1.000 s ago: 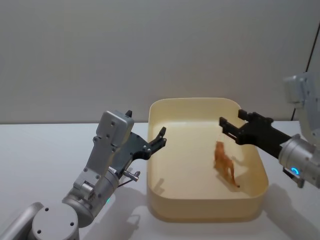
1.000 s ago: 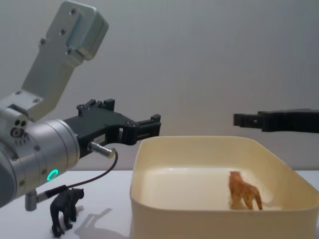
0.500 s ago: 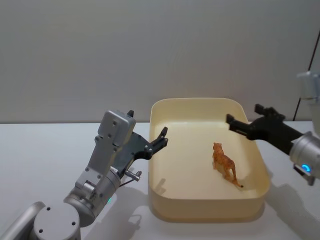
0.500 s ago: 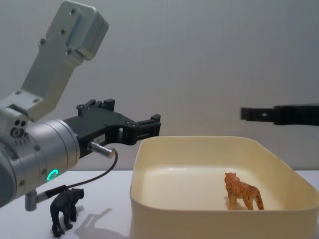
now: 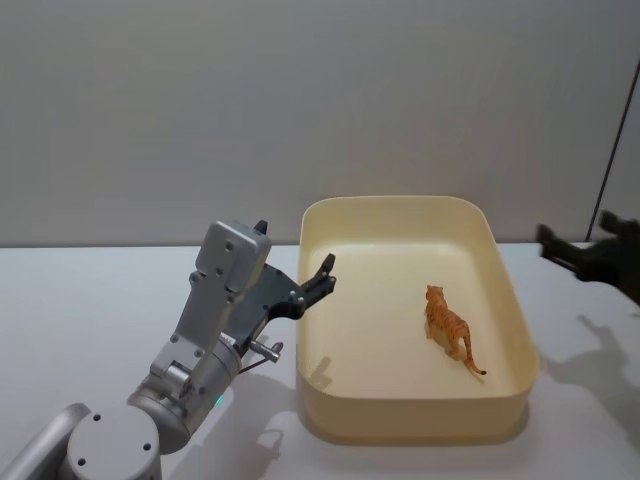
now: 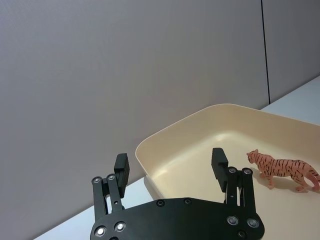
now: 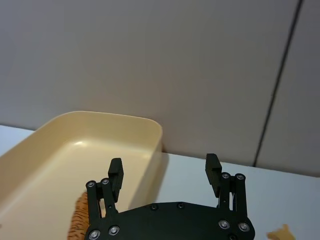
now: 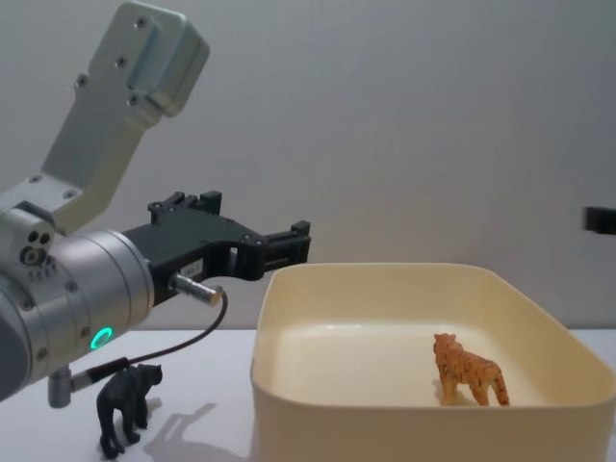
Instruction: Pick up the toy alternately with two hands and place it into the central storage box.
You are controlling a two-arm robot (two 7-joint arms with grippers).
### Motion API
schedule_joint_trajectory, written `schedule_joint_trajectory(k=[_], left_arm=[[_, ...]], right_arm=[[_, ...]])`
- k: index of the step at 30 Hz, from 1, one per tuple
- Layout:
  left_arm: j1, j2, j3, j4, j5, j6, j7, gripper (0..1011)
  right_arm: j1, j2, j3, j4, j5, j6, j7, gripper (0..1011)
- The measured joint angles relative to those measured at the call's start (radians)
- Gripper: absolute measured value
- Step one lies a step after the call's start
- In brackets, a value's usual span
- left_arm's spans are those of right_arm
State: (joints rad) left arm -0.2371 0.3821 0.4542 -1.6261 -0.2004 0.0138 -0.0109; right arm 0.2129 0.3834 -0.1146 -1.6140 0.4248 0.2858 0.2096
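The cream-yellow central storage box [image 5: 315, 330] stands in the middle of the table. An orange striped tiger toy [image 5: 449, 326] stands on its floor, right of centre, and is also in the chest view [image 8: 469, 371]. My left gripper [image 5: 320, 275] hangs open at the box's left rim with nothing between its fingers [image 6: 219, 162]. My right gripper [image 5: 576, 232] is open and empty at the far right, outside the box and above the table. A black panther toy [image 8: 125, 404] stands on the table left of the box, under my left arm.
In the right wrist view the box rim [image 7: 115, 117] lies ahead, and a small tan toy [image 7: 281, 234] peeks in on the table near the frame's corner. A grey wall stands behind the table.
My right gripper has pulled back to the right, from over the box to outside it. The tiger settled upright on the box floor. The left arm has not moved.
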Motion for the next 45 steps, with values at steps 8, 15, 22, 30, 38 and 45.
schedule_joint_trajectory(k=[8,15,22,30,38,45], left_arm=[[0.000,0.000,0.000,0.000,0.000,0.000,0.000,1001],[0.000,0.000,0.000,0.000,0.000,0.000,0.000,1001],[0.000,0.000,0.000,0.000,0.000,0.000,0.000,1001],[0.000,0.000,0.000,0.000,0.000,0.000,0.000,1002],[0.000,0.000,0.000,0.000,0.000,0.000,0.000,1001],[0.000,0.000,0.000,0.000,0.000,0.000,0.000,1001]], right_arm=[[-0.074,0.057,0.056,-0.024,0.021,-0.016,-0.057,1001],[-0.140,0.098,0.097,-0.030,0.025,-0.023,-0.096,1001],[-0.178,0.120,0.120,-0.016,0.017,-0.025,-0.116,1001],[-0.186,0.128,0.125,0.031,-0.008,-0.026,-0.124,1001],[-0.155,0.115,0.107,0.101,-0.043,-0.032,-0.121,1001],[-0.124,0.098,0.086,0.148,-0.073,-0.035,-0.112,1001]])
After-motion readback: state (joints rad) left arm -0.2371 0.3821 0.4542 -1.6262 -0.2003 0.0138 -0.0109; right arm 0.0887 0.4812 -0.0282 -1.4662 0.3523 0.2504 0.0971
